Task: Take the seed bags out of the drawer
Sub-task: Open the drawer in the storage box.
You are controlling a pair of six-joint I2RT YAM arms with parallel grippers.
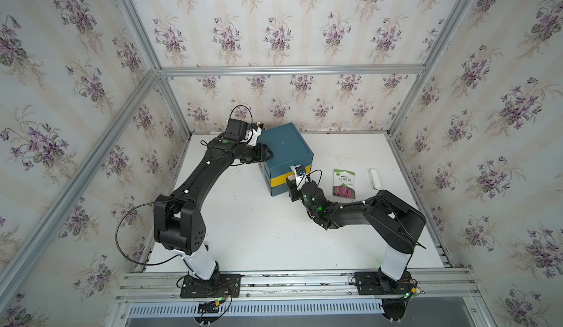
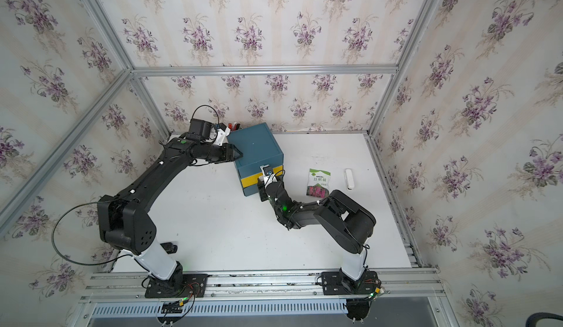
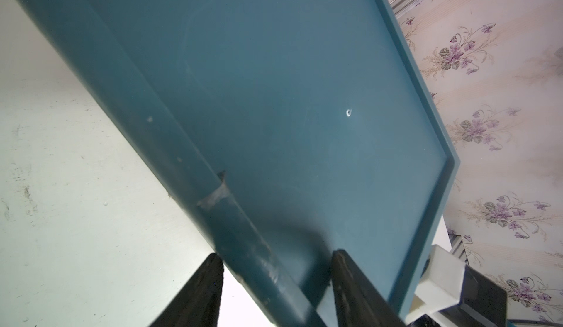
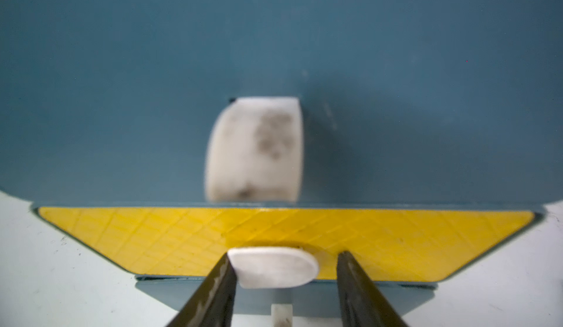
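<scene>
**Cabinet braced, yellow drawer's knob bracketed but not yet gripped**

The white table carries everything, and the biggest thing on it is the blue cabinet, standing near the back wall with its drawer fronts turned toward the arms. The left gripper reaches in over the cabinet's top at a side edge. In its wrist view the jaws are clamped across that raised edge, one finger on the outer wall and one on the top panel. This is most likely a steadying hold, so that the light cabinet does not slide forward when a drawer is pulled.

The yellow drawer, the middle front of the stack, looks fully shut. Nothing of its contents shows.

One seed bag already lies flat on the table, well apart from the cabinet on the right arm's side, with its green top away from the arms. No other bags are visible; presumably they are inside a drawer. A white bar lies just beyond it; what it is cannot be told.

Smallest is the white knob on the yellow drawer. The right gripper has its jaws apart around the knob: one finger touches its side, the other stands clear of it. The gripper holds nothing yet, but it is placed to pinch the knob and draw the drawer out.
</scene>
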